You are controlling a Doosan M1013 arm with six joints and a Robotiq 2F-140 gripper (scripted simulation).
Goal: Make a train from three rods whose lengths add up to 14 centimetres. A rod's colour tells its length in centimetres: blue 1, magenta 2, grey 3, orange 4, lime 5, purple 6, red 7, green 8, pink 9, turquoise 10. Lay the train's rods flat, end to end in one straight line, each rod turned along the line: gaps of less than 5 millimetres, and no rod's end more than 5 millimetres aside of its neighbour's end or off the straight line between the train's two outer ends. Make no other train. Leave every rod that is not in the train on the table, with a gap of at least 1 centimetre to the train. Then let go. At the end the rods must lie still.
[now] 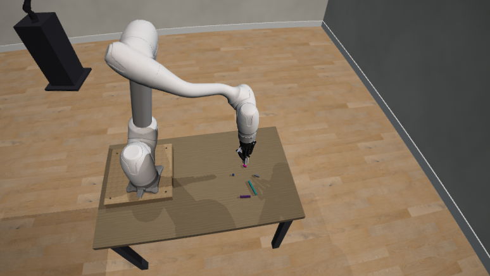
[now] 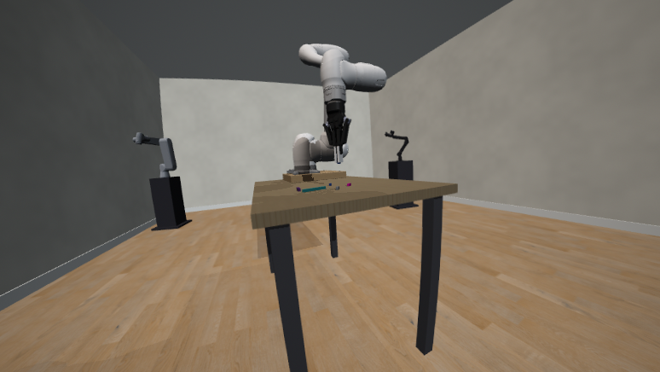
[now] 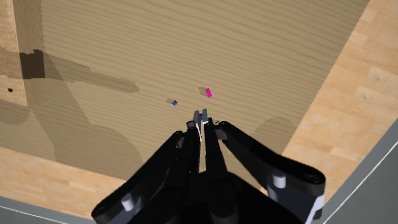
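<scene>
My gripper [image 1: 245, 162] [image 2: 338, 161] [image 3: 202, 116] is raised above the table, shut on a small blue rod that shows between its fingertips in the wrist view; the top and exterior views do not resolve it. A magenta rod [image 1: 244, 166] [image 2: 349, 184] [image 3: 209, 93] lies on the table. Another blue rod [image 1: 233, 175] [image 2: 330, 184] [image 3: 174, 103] lies to its left. A grey rod [image 1: 256, 175] [image 2: 337, 188] lies right of the blue one in the top view. A turquoise rod [image 1: 252, 187] [image 2: 314, 189] lies slanted in front. A purple rod [image 1: 245, 196] [image 2: 298, 189] lies nearest the front edge. The fingers hide part of the table in the wrist view.
The arm's base stands on a wooden board [image 1: 116, 192] [image 3: 22, 30] at the left of the table [image 1: 205, 154] [image 2: 392, 191] [image 3: 280, 50]. Shadows of the arm fall across the table. Other robots stand on pedestals away from the table.
</scene>
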